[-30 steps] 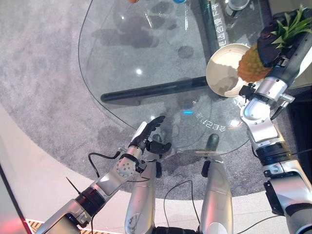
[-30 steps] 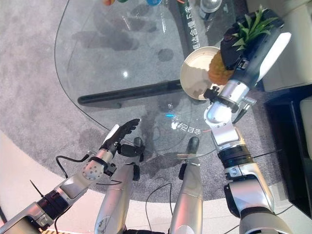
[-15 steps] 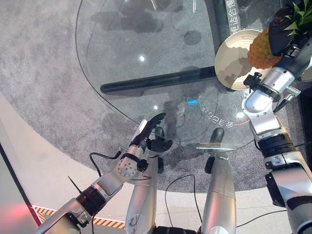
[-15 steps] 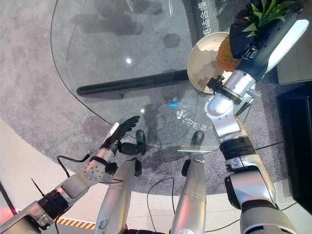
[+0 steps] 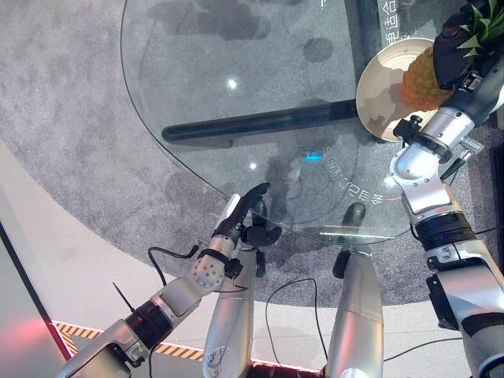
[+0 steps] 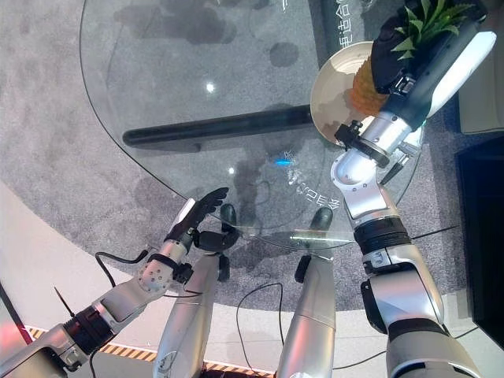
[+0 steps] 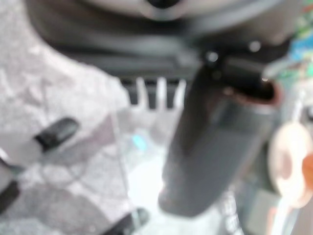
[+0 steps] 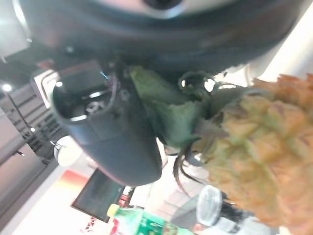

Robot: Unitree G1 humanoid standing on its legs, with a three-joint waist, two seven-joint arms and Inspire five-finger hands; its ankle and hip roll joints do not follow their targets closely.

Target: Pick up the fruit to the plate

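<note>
Since 1 second ago the whole scene has been sliding in the eye views as the head camera shifts, while the right hand [image 6: 402, 59] is keeping the pineapple [image 5: 419, 77] above the plate [image 5: 383, 93] just as before. That hand is gripping the fruit at its leafy crown [image 8: 171, 115], fingers curled around the leaves, with the orange body hanging below it over the plate's right part. Whether the pineapple is touching the plate cannot be told. The cream plate is sitting near the right edge of the round glass table [image 5: 197, 71]. The left hand [image 5: 240, 216] is hovering at the table's near edge, well apart from the plate, its fingers straight and held together, holding nothing. Grey carpet [image 5: 55, 94] is showing around and through the glass.
</note>
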